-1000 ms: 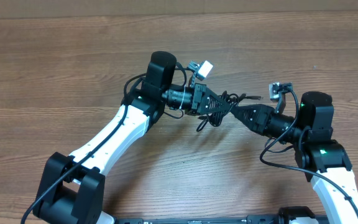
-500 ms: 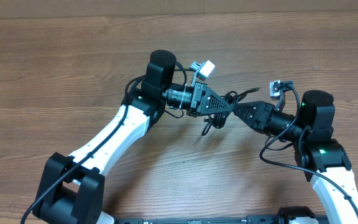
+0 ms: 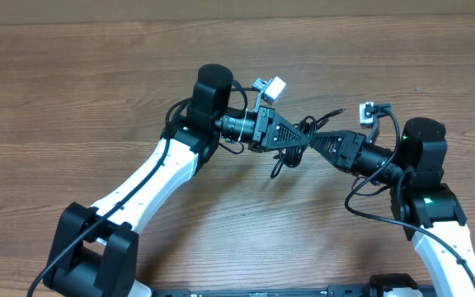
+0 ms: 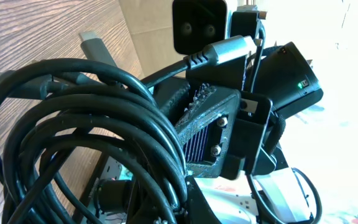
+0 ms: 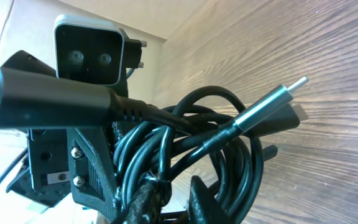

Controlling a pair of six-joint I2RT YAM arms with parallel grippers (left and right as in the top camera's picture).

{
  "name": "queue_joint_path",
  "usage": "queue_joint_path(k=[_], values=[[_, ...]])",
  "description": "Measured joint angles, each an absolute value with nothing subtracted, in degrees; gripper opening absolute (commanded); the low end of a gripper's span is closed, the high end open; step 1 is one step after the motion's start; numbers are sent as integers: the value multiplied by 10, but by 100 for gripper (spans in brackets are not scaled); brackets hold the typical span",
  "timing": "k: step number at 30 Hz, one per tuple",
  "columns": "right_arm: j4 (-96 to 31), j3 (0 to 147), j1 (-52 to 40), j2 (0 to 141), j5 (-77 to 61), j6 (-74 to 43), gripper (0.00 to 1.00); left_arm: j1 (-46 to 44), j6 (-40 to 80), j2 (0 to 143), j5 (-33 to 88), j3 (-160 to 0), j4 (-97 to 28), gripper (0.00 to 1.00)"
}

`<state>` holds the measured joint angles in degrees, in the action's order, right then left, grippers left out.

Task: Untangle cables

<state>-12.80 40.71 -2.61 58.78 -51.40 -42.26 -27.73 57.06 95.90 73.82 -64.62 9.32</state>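
Note:
The cables (image 3: pixel 291 153) are a bunch of thin black cords hanging above the table between both arms, with loops drooping below. A silver-tipped plug (image 3: pixel 336 113) sticks out to the upper right. My left gripper (image 3: pixel 302 140) comes in from the left and is shut on the bunch. In the left wrist view the coils (image 4: pixel 73 124) fill the lower left of the frame and hide the left gripper's (image 4: pixel 179 200) tips. From the right, my right gripper (image 3: pixel 314 143) meets the same bunch. In the right wrist view its fingers (image 5: pixel 151 199) stand close around one strand of the cables (image 5: pixel 229 155), below the plug (image 5: pixel 278 99).
The wooden table (image 3: pixel 72 82) lies under the bunch. The two grippers sit nose to nose, the right one's ribbed finger (image 4: pixel 216 130) close against the coils. Each wrist camera (image 5: pixel 89 53) faces the other at short range. Arm bases stand at the front edge.
The bunch and both gripper tips have stayed nearly in place. The right gripper's jaws narrowed slightly around a strand. The left grip is unchanged.

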Motion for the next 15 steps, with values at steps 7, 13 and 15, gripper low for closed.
queue_joint_path(k=[7, 13, 15], values=[[-141, 407, -26, 588, -504, -430, 4, -278, 568, 959, 738, -646, 94, 4], [-270, 410, -28, 588, -360, -413, 4, -276, 490, 959, 736, -646, 47, 4], [-303, 410, -28, 588, -303, -411, 4, -272, 458, 959, 729, -645, 6, 4]])
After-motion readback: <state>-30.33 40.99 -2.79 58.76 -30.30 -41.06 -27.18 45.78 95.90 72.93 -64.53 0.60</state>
